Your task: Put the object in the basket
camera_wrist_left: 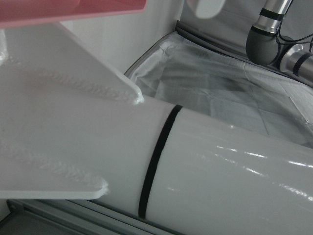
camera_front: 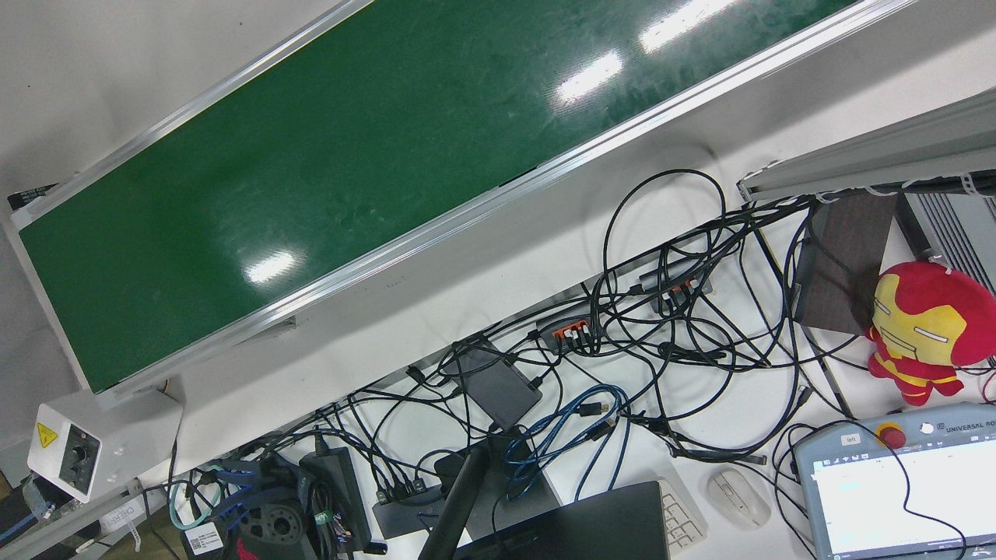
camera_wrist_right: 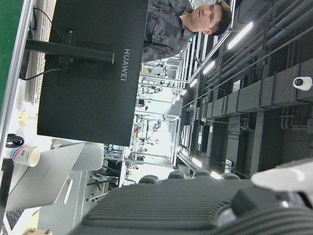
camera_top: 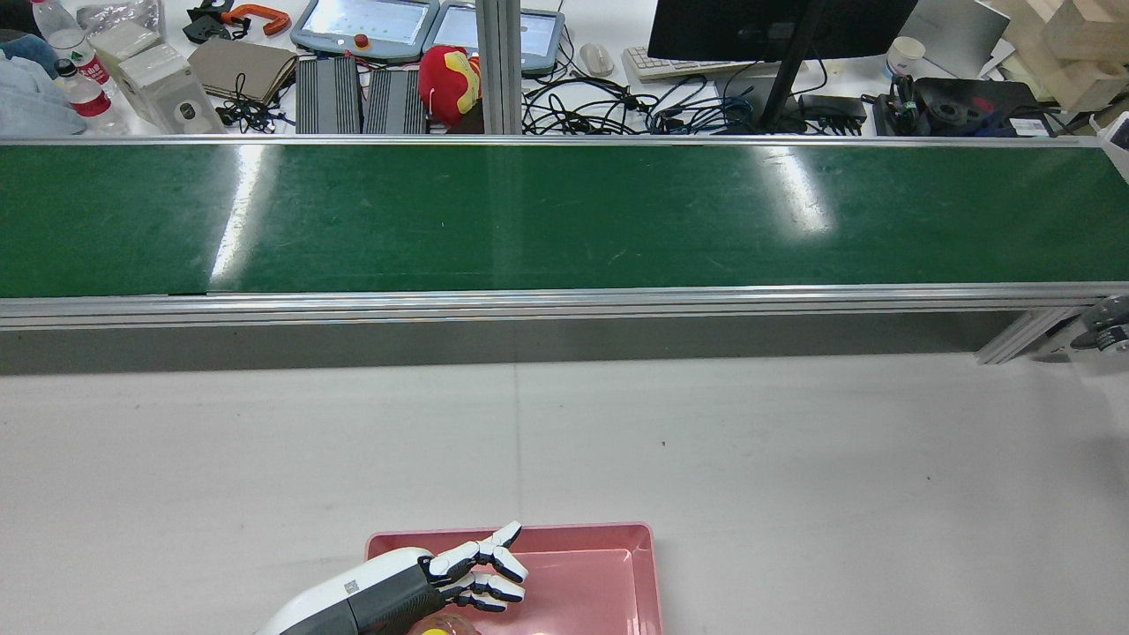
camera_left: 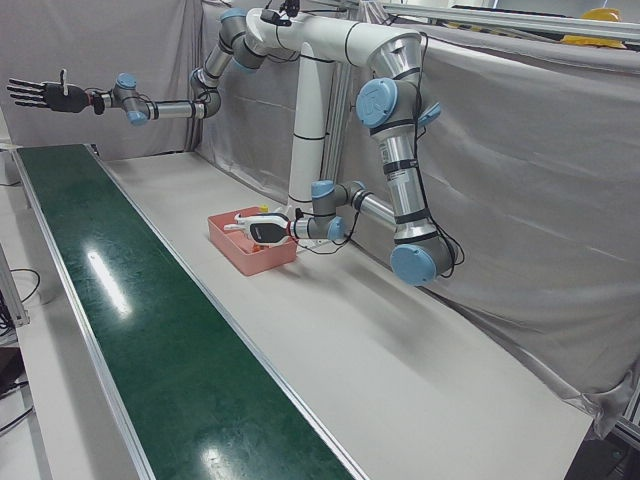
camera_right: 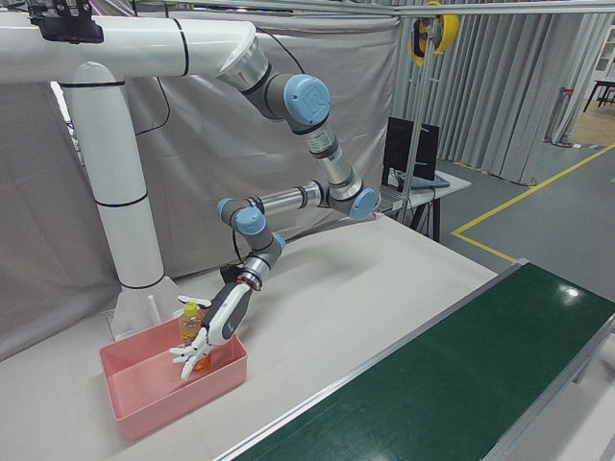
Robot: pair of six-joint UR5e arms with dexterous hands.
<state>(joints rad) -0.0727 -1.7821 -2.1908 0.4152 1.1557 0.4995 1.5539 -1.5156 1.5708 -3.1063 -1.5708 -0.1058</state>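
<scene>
A pink basket [camera_top: 648, 564] sits on the white table near the robot's pedestal; it also shows in the left-front view [camera_left: 232, 240] and the right-front view [camera_right: 144, 399]. A small bottle [camera_right: 189, 322] with a yellow cap and orange contents stands upright inside it; only its top [camera_top: 445, 628] shows in the rear view. My left hand [camera_top: 467, 573] is down inside the basket with fingers spread, right beside the bottle, not closed on it [camera_right: 207, 331]. My right hand [camera_left: 45, 95] is raised high over the belt's far end, open and empty.
A long green conveyor belt [camera_top: 564, 220] with aluminium rails runs across the far side of the table. Beyond it is a desk with cables, a monitor [camera_top: 776, 26], teach pendants and a red plush toy [camera_top: 450, 75]. The white pedestal [camera_right: 120, 211] stands behind the basket.
</scene>
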